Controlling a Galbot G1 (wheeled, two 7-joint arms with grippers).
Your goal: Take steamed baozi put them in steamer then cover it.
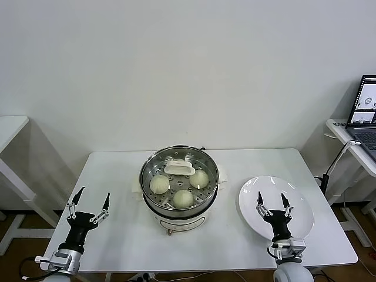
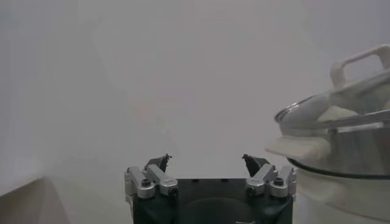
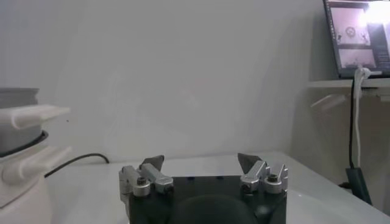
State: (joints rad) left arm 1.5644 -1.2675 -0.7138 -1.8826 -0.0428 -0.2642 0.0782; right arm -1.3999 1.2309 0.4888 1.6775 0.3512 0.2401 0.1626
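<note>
The steamer [image 1: 151, 202] stands mid-table on its white base. The glass lid [image 1: 205, 163] with a cream handle [image 1: 179, 168] sits on top of it. Through the glass I see three baozi [image 1: 159, 184] on the perforated tray; a fourth is not visible. My left gripper [image 1: 93, 197] is open and empty over the table, left of the steamer. My right gripper [image 1: 271, 198] is open and empty over the white plate [image 1: 299, 218]. The left wrist view shows open fingers [image 2: 206, 158] and the lidded steamer [image 2: 341, 152]. The right wrist view shows open fingers [image 3: 200, 158] and the steamer's edge [image 3: 18, 103].
The plate at the right front has nothing on it. A side table with a laptop [image 1: 367, 111] stands at the far right, with a cable [image 1: 335, 164] hanging by it. Another white table [image 1: 9, 126] stands at the far left.
</note>
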